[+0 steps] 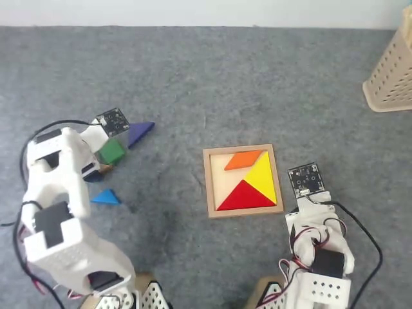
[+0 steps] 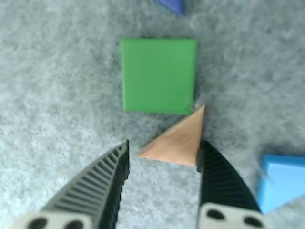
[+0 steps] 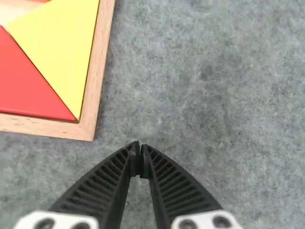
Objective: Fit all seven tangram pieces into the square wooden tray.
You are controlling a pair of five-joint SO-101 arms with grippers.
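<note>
Seemingly mid-pickup, the spread left claw [image 2: 164, 147] straddles the tan triangle [image 2: 178, 140]; closing and lifting it toward the tray [image 1: 209, 187] should follow.

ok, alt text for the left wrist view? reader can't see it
The open left gripper straddles a small bare-wood triangle lying flat on grey felt. Just past the triangle lies a green square, the triangle's tip at its corner; a light-blue piece and the tip of a dark-blue piece sit at the frame's edges.
</note>
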